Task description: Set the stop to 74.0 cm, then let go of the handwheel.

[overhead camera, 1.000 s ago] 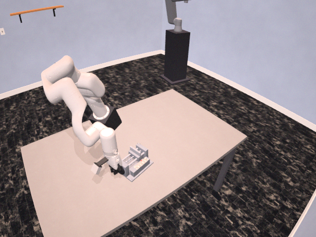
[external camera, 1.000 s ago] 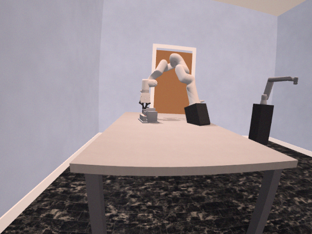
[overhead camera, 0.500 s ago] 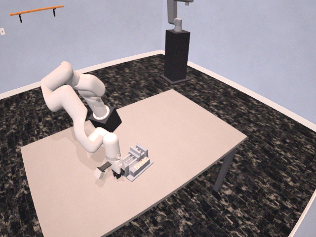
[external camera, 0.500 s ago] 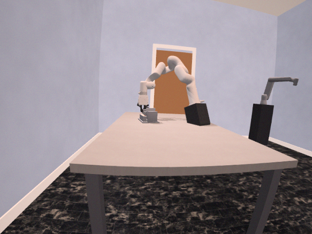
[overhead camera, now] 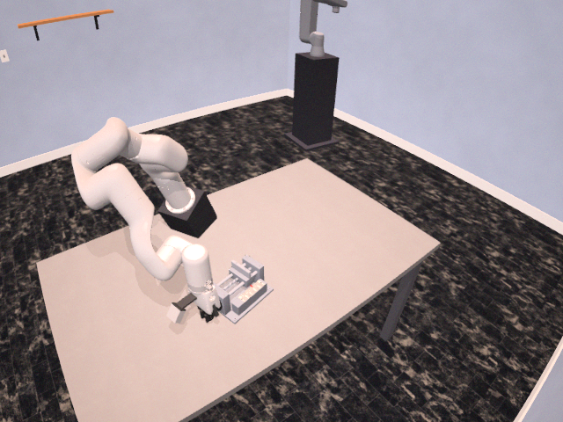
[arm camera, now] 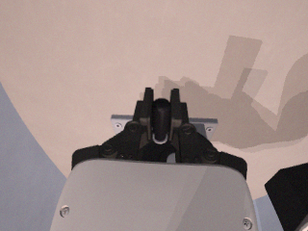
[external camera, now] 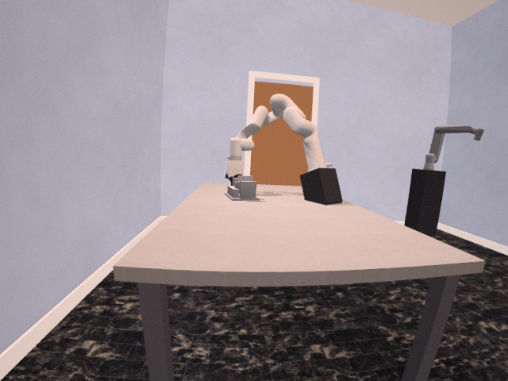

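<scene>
Pincer (overhead camera: 209,315) (external camera: 229,178) (arm camera: 162,99) clenched on the dark grip of the handwheel (arm camera: 161,117), low over the tabletop (overhead camera: 318,218) (external camera: 286,241) (arm camera: 72,58); wheel rim hidden from sight. Right beside the pincer, a grey screw-driven fixture (overhead camera: 223,301) (external camera: 248,190) on a flat base plate (overhead camera: 235,319) (external camera: 244,199) (arm camera: 115,118), with corner screws visible below the fingers. On the fixture's rails, beyond the end block nearest the pincer, the upright stop (overhead camera: 241,269). Along the near side, a scale block (overhead camera: 249,300) with pale markings and a small red pointer (overhead camera: 251,285); figures too small to read, so no telling whether at 74.0 cm.

Around and beneath the pincer, a smooth, pinkish-beige surface, softly mottled, crossed by layered shadows of arm and fingers. Behind the pincer, at the tabletop's edge, a black mounting block (overhead camera: 188,222) (external camera: 321,186) under the white arm (overhead camera: 136,200) (external camera: 297,121).

Farther from the pincer, below the tabletop, a dark floor (overhead camera: 432,340) (external camera: 286,328) with blotchy beige marbling. Well beyond, pale blue walls (overhead camera: 181,59) (external camera: 102,123) with whitish skirting, an orange rail (overhead camera: 65,18) on black brackets, and an orange-brown door (external camera: 279,155) in a white frame. Well apart from the pincer, off the tabletop, a tall black pedestal (overhead camera: 315,99) (external camera: 422,201) topped by a grey arm (overhead camera: 317,43) (external camera: 455,129).
</scene>
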